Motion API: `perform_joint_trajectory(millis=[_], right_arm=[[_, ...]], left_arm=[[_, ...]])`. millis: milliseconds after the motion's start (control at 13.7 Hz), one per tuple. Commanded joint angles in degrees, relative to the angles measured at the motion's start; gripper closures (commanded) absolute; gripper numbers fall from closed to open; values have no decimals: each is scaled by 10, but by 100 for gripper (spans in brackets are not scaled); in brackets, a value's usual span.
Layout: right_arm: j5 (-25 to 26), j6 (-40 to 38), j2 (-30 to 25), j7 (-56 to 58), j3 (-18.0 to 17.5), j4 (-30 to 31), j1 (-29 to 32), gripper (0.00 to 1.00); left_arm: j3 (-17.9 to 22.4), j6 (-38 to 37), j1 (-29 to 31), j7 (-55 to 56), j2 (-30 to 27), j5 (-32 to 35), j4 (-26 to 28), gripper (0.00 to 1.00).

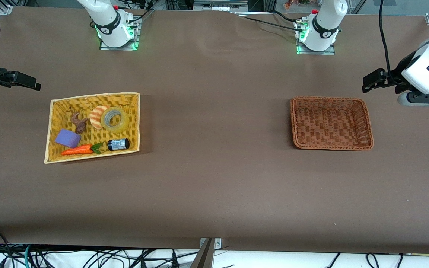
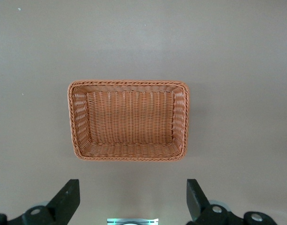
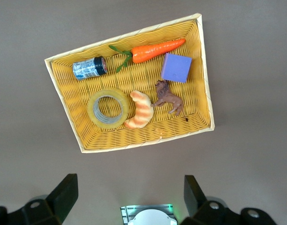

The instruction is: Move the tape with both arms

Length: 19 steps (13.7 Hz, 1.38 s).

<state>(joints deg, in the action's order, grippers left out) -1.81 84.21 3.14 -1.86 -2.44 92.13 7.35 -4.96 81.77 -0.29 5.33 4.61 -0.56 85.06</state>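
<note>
- Front view shows you a wide brown matte tabletop (image 1: 214, 193), both arms parked high at its ends and waiting.
- You have two baskets well apart: a yellow woven tray (image 1: 52, 123) toward the right arm's end, and a brown wicker basket (image 1: 367, 126) toward the left arm's end, holding nothing.
- Your right pincer (image 3: 127, 197) hangs over bare tabletop between its own base and the yellow tray, fingers spread wide, nothing held.
- Your left pincer (image 2: 132, 199) hangs likewise beside the wicker basket, fingers spread wide, nothing held.
- Your tape (image 1: 115, 119), a glossy translucent yellowish ring with a grey core, lies flat in the yellow tray, hole facing up, touching the striped croissant toy (image 1: 97, 116). I judge the right arm far nearer, so it should pick first.
- Smaller items share the tray: a purple block (image 1: 67, 138), an orange carrot (image 1: 77, 150), a brown lion figure (image 1: 78, 123) and a small dark jar (image 1: 118, 144).
</note>
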Motion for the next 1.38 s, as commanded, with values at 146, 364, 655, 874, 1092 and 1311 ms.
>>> perform_joint_trajectory(millis=[146, 364, 655, 874, 1092, 1311], right_arm=[[2, -9, 8, 8, -7, -16, 6, 0], [3, -9, 9, 8, -7, -18, 6, 0], [3, -9, 10, 10, -7, -18, 7, 0], [2, -9, 12, 12, -7, -18, 7, 0], [3, -5, 13, 12, -7, -18, 7, 0], [6, -3, 13, 12, -7, -19, 7, 0]], left_arm=[[-6, -16, 0, -1, 5, 7, -18, 0], [-7, -17, -1, -1, 5, 7, -17, 0], [-4, -25, -1, -1, 4, 7, -17, 0], [-6, -26, -1, -1, 4, 7, -18, 0], [-6, -28, -1, -1, 4, 7, -18, 0], [-7, -31, -1, -1, 4, 7, -17, 0]])
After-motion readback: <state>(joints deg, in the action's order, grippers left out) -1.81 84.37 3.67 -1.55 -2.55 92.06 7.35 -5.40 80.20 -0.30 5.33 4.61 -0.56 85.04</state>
